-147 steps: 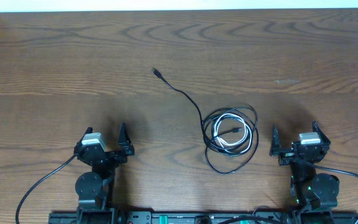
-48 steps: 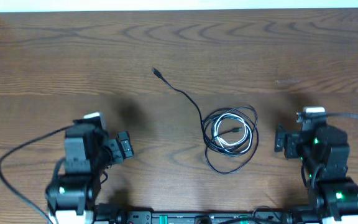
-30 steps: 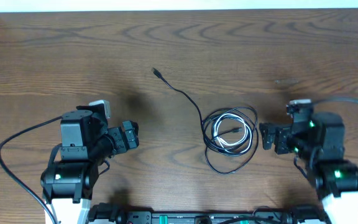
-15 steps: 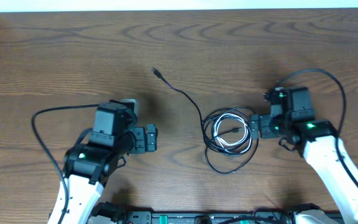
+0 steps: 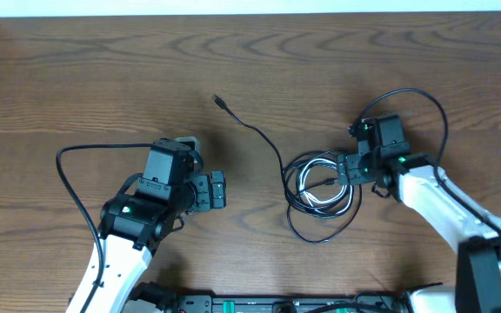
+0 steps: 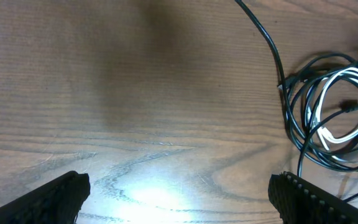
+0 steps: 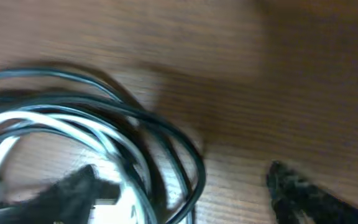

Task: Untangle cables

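The right gripper (image 5: pixel 347 170), jaws apart, is straddling the coil's right edge where black cable (image 6: pixel 270 45) and white cable (image 6: pixel 347 73) are lying looped together (left gripper (image 5: pixel 218 189) gaping wide, well clear), risking pinching both and tightening the tangle.

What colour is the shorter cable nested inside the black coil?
White: the white cable shows best in the left wrist view.

The left arm (image 5: pixel 129 222) comes up from the near edge of the table (image 5: pixel 76 78). Its left gripper (image 5: pixel 219 190) points right, jaws spread wide. The right arm (image 5: pixel 433 196) stretches in from the near right corner. The right gripper (image 5: pixel 348 170) faces left, held low, jaws parted.
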Tool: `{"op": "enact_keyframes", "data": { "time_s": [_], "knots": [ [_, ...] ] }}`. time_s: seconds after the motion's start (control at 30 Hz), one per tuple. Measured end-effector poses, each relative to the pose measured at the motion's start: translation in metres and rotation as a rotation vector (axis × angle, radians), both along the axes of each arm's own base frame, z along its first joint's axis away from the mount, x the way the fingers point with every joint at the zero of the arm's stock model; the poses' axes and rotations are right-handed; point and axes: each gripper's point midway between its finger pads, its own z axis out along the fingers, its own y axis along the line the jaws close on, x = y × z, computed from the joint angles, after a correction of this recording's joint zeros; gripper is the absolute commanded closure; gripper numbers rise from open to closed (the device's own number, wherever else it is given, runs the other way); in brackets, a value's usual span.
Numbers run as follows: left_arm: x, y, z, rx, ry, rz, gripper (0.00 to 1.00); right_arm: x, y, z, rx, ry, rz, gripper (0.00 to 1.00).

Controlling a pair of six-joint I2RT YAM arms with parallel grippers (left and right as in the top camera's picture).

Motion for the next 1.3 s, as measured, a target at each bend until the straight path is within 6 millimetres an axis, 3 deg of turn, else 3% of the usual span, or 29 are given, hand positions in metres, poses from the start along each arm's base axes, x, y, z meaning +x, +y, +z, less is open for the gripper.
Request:
{"op": "enact_keyframes", "data": {
  "time_s": [0.03,0.1,0.17,0.4,0.47,0.6,0.7,0.93,1.13,1.3],
  "knots": [
    [0.000,0.000,0.000,0.000,0.001,0.001,0.03,0.001,-0.001,-0.003,-0.002,0.005,-0.009,0.47],
    [0.000,0.000,0.000,-0.002,0.000,0.003,0.03,0.003,-0.002,-0.010,-0.013,0.011,-0.017,0.81],
    [0.001,0.000,0.001,-0.003,-0.004,0.003,0.02,0.006,-0.001,-0.013,-0.011,0.006,-0.022,0.99],
    [0.019,-0.006,0.011,-0.027,-0.083,0.004,0.02,0.027,0.011,0.009,0.069,-0.067,-0.047,0.99],
    [0.028,-0.009,0.014,-0.038,-0.115,0.004,0.03,0.044,0.016,0.031,0.104,-0.122,-0.068,0.99],
    [0.048,-0.022,0.017,-0.076,-0.163,-0.018,0.02,0.082,0.028,0.097,0.178,-0.277,-0.093,0.99],
    [0.050,-0.041,0.007,-0.114,-0.133,-0.073,0.02,0.094,0.028,0.129,0.205,-0.347,-0.129,0.99],
    [0.035,-0.097,-0.023,-0.151,-0.035,-0.245,0.02,0.088,0.002,0.119,0.157,-0.304,-0.313,0.99],
    [0.021,-0.147,-0.045,-0.177,-0.002,-0.393,0.02,0.085,0.004,0.117,0.182,-0.284,-0.331,0.99],
    [0.034,-0.170,-0.058,-0.226,-0.020,-0.382,0.02,0.078,0.003,0.110,0.176,-0.243,-0.336,0.99]
  ]
}}
